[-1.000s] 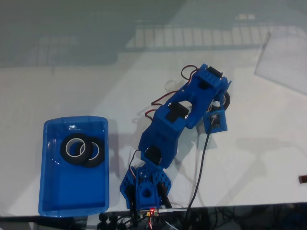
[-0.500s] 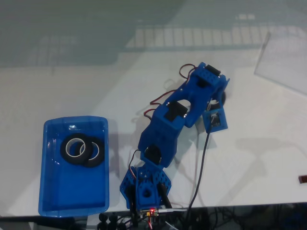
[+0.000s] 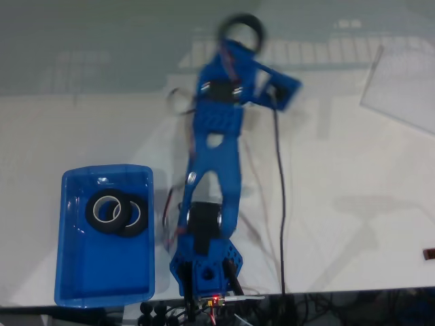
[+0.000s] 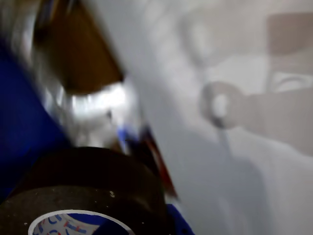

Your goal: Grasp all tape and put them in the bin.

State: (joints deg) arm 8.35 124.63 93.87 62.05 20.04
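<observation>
Gripper (image 3: pixel 239 35) raised above the table (image 3: pixel 353 204), fingers pinching one tape roll (image 3: pixel 242 30), two tape rolls (image 3: pixel 117 214) overlapping in the bin (image 3: pixel 75 272), motion-blurred.

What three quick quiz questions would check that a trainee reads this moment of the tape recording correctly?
1. How many tape rolls lie in the bin?
2. True or false: the two rolls in the bin overlap.
3. Where is the third roll? A) on the table B) carried at the pincer, raised C) beside the bin

Key: 1. Two: a pale-cored roll and another roll. 2. True. 3. B.
</observation>
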